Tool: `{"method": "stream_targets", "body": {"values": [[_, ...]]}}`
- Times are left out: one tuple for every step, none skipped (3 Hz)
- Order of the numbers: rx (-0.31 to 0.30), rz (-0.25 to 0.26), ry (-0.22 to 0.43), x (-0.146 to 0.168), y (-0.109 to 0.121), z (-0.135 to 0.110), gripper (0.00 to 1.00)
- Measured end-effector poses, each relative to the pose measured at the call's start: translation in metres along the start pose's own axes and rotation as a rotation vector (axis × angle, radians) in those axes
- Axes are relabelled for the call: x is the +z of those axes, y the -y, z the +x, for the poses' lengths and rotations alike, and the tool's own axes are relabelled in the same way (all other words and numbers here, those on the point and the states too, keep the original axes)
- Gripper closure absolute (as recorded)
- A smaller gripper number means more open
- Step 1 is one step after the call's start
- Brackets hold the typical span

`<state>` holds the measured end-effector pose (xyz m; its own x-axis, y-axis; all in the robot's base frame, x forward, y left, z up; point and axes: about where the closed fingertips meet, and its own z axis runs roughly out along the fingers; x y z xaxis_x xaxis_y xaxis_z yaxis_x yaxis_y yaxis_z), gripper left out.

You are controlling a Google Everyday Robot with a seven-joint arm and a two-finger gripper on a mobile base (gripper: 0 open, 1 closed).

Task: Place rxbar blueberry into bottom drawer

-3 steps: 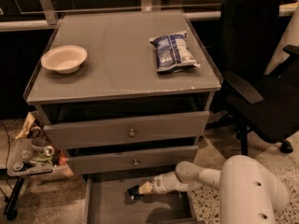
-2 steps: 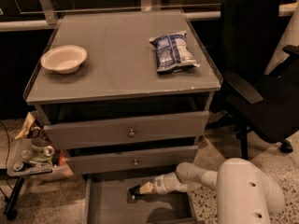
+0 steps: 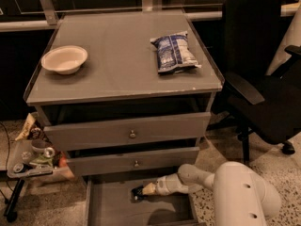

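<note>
The bottom drawer (image 3: 117, 211) of the grey cabinet is pulled open at the bottom of the camera view, with its plain grey floor showing. My gripper (image 3: 139, 192) reaches in from the right, low over the drawer's back middle, just under the middle drawer's front. Its tip is tan, with a dark shape at it against the drawer floor. I cannot make out whether the rxbar blueberry is there; it may be that dark shape. My white arm (image 3: 235, 192) comes in from the lower right.
On the cabinet top lie a blue-and-white chip bag (image 3: 174, 52) at the right and a white bowl (image 3: 64, 59) at the left. The two upper drawers (image 3: 131, 132) are nearly shut. A black office chair (image 3: 263, 88) stands right; a small cluttered stand (image 3: 30, 161) stands left.
</note>
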<state>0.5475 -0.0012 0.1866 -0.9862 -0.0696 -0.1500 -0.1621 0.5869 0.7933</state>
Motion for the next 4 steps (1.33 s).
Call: {"method": "stream_targets", "body": {"values": [[0.0,0.0,0.0,0.0001,0.0,-0.0001,0.81],[0.0,0.0,0.0,0.0001,0.0,-0.0001,0.58],[0.0,0.0,0.0,0.0001,0.0,-0.0001,0.35],[0.0,0.0,0.0,0.0002,0.0,-0.0001,0.12]]}}
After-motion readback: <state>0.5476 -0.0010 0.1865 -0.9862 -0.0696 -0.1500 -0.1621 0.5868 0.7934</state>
